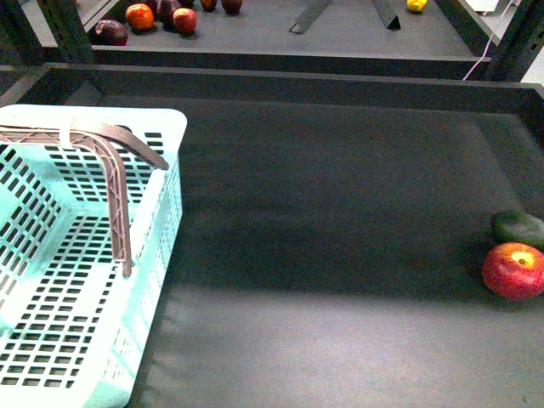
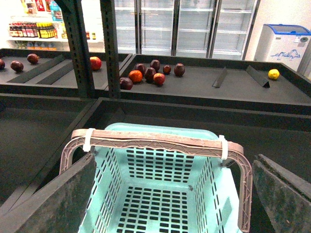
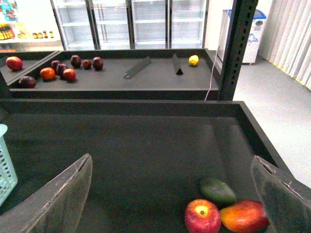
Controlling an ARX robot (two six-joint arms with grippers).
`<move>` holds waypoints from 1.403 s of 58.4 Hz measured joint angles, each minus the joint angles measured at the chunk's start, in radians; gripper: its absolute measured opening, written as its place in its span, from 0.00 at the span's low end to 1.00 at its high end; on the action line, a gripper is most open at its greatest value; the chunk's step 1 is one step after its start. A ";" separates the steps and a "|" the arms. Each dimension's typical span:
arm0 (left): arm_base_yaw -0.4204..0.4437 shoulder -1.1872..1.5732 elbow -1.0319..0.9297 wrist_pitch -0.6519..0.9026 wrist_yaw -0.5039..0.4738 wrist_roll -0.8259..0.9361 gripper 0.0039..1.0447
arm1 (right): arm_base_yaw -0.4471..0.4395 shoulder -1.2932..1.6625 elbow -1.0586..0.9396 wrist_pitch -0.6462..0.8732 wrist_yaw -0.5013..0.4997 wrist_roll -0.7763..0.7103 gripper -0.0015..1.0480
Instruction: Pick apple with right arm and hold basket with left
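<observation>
The red apple (image 1: 513,270) with a yellowish stem patch lies on the dark tray floor at the far right; in the right wrist view the apple (image 3: 202,216) sits between my wide-open right gripper's (image 3: 175,194) fingers, some way ahead. The mint-green basket (image 1: 153,136) with its brown lattice handle (image 1: 115,183) stands at the left. In the left wrist view my open left gripper (image 2: 172,194) is still short of the basket (image 2: 160,194), which stands ahead of its fingers. Neither gripper shows in the front view.
A dark green oval fruit (image 1: 518,227) lies just behind the apple, and a red-orange mango-like fruit (image 3: 244,216) lies beside it. The dark tray's raised wall (image 1: 280,81) runs behind. Several small red fruits (image 1: 140,15) and a yellow one (image 1: 416,5) sit on the far shelf.
</observation>
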 joint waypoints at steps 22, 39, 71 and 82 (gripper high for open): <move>0.000 0.000 0.000 0.000 0.000 0.000 0.93 | 0.000 0.000 0.000 0.000 0.000 0.000 0.92; 0.042 0.166 0.079 -0.208 0.130 -0.156 0.93 | 0.000 0.000 0.000 0.000 0.000 0.000 0.92; 0.221 1.200 0.414 0.253 0.365 -0.886 0.93 | 0.000 0.000 0.000 0.000 0.000 0.000 0.92; 0.221 1.364 0.512 0.270 0.365 -1.023 0.93 | 0.000 0.000 0.000 0.000 0.000 0.000 0.92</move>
